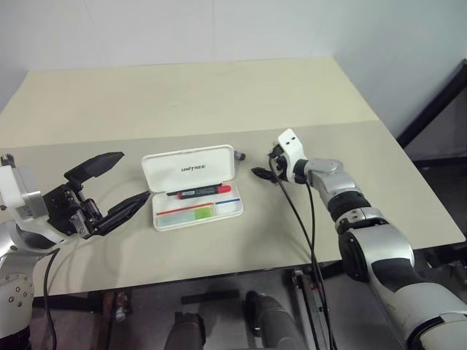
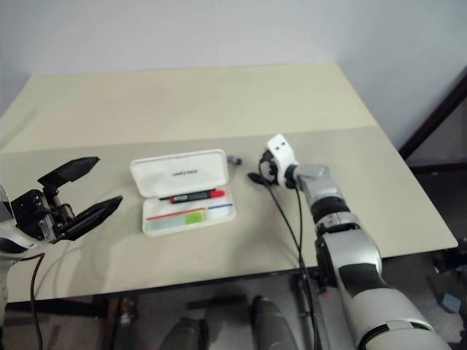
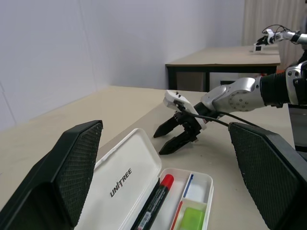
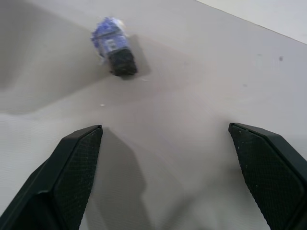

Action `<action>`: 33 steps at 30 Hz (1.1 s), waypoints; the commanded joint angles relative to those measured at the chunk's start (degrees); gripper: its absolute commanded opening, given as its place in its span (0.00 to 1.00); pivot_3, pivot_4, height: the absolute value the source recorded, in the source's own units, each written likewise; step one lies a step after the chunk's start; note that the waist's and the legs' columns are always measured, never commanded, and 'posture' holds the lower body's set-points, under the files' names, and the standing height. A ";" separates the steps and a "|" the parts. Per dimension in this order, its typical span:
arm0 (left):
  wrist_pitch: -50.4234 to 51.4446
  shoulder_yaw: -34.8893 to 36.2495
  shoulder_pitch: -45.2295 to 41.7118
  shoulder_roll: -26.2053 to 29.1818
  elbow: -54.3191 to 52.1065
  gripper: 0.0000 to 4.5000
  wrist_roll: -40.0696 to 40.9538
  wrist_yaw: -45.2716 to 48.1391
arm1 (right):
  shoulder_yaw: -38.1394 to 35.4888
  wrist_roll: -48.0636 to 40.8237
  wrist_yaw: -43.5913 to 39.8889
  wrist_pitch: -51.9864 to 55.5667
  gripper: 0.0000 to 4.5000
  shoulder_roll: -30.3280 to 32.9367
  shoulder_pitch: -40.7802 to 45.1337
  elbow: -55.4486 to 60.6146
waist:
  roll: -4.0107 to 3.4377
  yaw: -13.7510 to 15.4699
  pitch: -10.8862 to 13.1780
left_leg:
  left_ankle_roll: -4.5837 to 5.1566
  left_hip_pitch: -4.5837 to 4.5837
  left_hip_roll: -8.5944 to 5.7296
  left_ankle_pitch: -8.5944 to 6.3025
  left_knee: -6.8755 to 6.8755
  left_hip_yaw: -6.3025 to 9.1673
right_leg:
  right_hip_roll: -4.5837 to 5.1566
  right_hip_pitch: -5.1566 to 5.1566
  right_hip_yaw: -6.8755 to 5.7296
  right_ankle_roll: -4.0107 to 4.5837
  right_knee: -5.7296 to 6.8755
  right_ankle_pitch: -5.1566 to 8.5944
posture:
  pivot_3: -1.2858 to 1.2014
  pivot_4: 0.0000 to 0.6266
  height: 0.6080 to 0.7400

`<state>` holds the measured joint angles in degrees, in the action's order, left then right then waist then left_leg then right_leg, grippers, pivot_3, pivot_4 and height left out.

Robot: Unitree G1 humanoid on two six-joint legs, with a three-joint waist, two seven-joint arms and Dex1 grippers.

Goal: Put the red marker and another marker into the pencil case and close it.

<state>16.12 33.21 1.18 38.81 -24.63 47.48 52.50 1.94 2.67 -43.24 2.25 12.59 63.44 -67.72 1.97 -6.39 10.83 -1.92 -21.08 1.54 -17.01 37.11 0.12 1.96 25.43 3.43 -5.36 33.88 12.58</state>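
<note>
The pencil case point(image 1: 191, 188) lies open on the beige table point(image 1: 219, 102), its length left to right. Inside, the red marker point(image 1: 203, 192) and green marker point(image 1: 201, 212) lie along it. Left gripper point(image 1: 109, 187) and right gripper point(image 1: 264, 170) both stand open, empty. Behind is a white wall point(image 1: 219, 29).

Pencil case point(image 1: 191, 187): flat white hard plastic box with rounded corners, hinged, lying open on the table, lid tipped back with its dark logo facing up, red and blue stripes in the tray. Red marker point(image 1: 203, 192): slim, black barrel with a red end, lying lengthwise in the tray by the hinge. Light-green highlighter point(image 1: 202, 212): short, stubby, lying in the tray along its front wall.
</note>
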 commanded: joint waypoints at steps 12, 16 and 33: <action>-0.73 1.07 0.24 0.31 -2.87 1.00 1.42 -0.87 | 0.46 1.71 3.93 -5.75 0.99 -6.11 4.88 -4.30 | -0.01 -0.72 0.01 | -0.08 -0.03 0.26 -0.05 -0.02 0.09 | -0.36 0.06 0.04 0.28 0.03 0.02 | 0.52 0.24 1.00; -0.89 0.78 0.15 0.07 -2.79 1.00 1.28 -0.92 | 0.40 2.32 4.95 -6.09 0.99 -7.30 5.55 -5.12 | -0.01 -0.65 0.01 | -0.14 -0.06 0.26 -0.08 -0.03 0.09 | -0.35 0.07 0.03 0.28 -0.03 0.02 | 0.52 0.24 1.00; -0.61 2.43 1.50 0.48 -4.33 1.00 2.21 -1.61 | -0.70 3.08 11.44 -6.30 0.99 -10.41 6.94 -7.29 | -0.02 -1.47 0.01 | -0.17 -0.03 0.29 -0.10 -0.03 0.08 | -0.34 0.08 0.01 0.29 0.00 0.03 | 0.52 0.24 1.00</action>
<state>16.13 33.83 2.51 38.82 -26.74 48.18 51.28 1.95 5.64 -33.54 -3.02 2.56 68.65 -75.15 1.95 -7.86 10.84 -2.09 -21.11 1.83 -17.11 37.08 0.20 1.62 25.51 3.44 -5.07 33.89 12.61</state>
